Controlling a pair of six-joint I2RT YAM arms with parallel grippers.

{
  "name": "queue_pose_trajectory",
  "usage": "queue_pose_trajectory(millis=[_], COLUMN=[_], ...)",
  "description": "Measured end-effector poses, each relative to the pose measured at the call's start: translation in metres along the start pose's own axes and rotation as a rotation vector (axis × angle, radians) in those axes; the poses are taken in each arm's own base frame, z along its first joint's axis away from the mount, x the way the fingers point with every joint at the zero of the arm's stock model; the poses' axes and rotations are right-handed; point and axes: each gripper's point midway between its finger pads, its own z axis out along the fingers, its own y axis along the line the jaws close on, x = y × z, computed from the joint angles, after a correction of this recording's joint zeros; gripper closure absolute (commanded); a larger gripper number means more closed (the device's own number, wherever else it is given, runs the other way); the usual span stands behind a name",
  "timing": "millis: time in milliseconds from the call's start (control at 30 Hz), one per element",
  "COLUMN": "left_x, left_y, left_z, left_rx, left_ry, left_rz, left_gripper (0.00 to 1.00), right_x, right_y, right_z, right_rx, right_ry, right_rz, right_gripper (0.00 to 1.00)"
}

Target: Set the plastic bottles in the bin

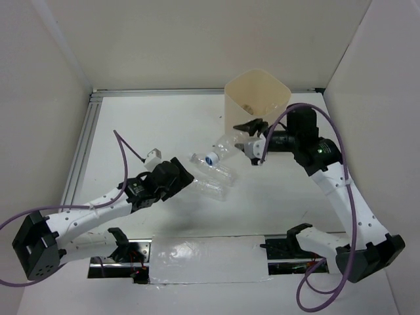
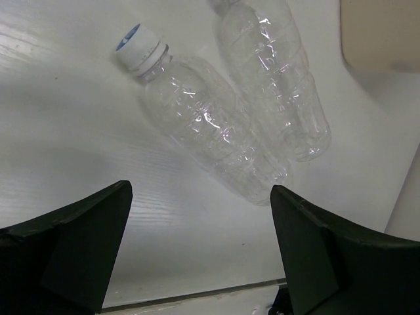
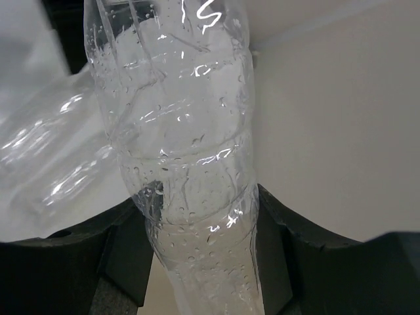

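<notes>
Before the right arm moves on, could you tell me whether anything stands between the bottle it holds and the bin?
Nothing visible does: the bottle in the right gripper is right beside the bin, and the other bottles lie farther from it.

Bright, even overhead light, soft faint shadows, white glints on the clear bottle (image 3: 184, 164), slightly soft close-ups.

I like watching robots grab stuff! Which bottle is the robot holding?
The bottle near the bin, pinched in the right end effector. The other two bottles lie loose on the table before the open left end effector.
</notes>
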Motion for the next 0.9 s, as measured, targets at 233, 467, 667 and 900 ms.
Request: queue_pose_trajectory(millis=[233,467,667,900], left_x=[0.011,0.027,0.037,0.042], left_y=[-0.012,-0.014,-0.013,-0.021], left_z=[0.025,0.055,0.076,0.094], left_rx=[0.027,0.028,0.023,0.027], left_ry=[0.045,0.073,0.083,0.083], left_rz=[-0.04,-0.051,-0.05,-0.051], left_gripper=[0.01,0.01,0.01,0.11], right_x=[0.031,0.154,0.193,0.174], right_y=[-0.124,-0.149,-0.141,-0.129], right_z=[-0.01,-0.014,-0.023,-0.037], right_rx=[0.36,0.484,0.48,0.409], right_ry=[0.054,0.181,0.19,0.094], right_rz=[0.157,0.482,0.665,0.796], right_gripper=[0.58,0.12,0.0,0.0])
